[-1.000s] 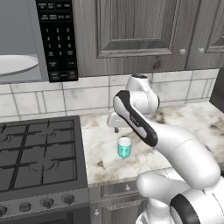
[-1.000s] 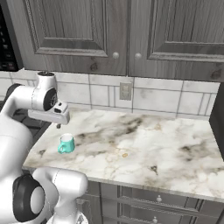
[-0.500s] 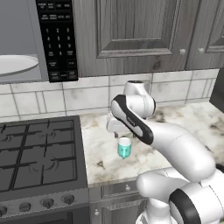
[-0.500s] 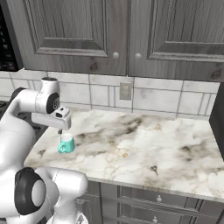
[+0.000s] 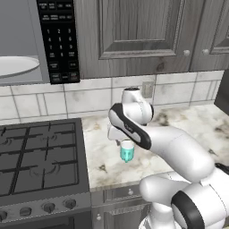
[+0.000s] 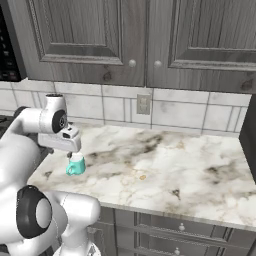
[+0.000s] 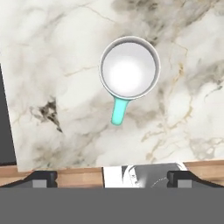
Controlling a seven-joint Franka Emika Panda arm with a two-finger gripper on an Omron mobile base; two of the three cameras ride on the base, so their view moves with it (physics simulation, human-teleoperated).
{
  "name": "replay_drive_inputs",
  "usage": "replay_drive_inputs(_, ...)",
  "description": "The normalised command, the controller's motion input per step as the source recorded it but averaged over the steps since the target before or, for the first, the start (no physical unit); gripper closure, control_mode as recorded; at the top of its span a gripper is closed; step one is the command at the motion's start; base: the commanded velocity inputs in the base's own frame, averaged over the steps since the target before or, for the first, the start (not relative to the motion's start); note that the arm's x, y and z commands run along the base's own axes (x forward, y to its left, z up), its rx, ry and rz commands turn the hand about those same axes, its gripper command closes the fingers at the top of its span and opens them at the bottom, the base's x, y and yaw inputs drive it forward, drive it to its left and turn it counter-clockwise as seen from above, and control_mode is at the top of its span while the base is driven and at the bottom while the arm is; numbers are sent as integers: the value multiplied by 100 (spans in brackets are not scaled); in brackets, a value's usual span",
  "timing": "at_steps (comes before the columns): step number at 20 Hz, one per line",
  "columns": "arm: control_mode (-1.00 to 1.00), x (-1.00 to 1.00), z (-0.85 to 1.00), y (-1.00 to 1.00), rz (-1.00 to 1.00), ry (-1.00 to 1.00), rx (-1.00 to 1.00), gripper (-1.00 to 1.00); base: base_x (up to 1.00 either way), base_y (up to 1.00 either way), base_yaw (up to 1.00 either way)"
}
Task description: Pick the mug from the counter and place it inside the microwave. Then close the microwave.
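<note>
1. Mug (image 5: 127, 152) stands upright on the bench (image 5: 197, 120), near its left end and not far from the front edge, with the black stove (image 5: 38, 156) well off to its left.
2. Seen from the right base camera, the mug (image 6: 76, 164) has its small handle turned toward the front-left.
3. From above, the mug (image 7: 129, 69) shows a white inside and rim, and its teal handle points down the picture, toward the bench's front edge.
4. Tool (image 7: 112, 178) hangs above and short of the mug, on its front-edge side, pointing straight down, apart from it.
5. Its fingertips (image 7: 42, 178) stand wide apart at the bottom corners of the hand view, nothing between them.
6. From the left base camera the tool (image 5: 121, 142) sits just above the mug's rim.
7. Microwave (image 5: 57, 40) hangs above the stove, its grey inside open to view, white turntable (image 5: 15, 66) showing, keypad panel on its right side.
8. Grey cabinets (image 6: 150, 37) run above the tiled wall behind the bench.
</note>
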Motion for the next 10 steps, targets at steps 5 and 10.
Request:
replay_drive_inputs(5,-100,14,-32,0,-2,0,0,-100,0,0,0)
replay_drive_inputs(10,-100,18,-26,0,-4,0,0,-100,0,0,0)
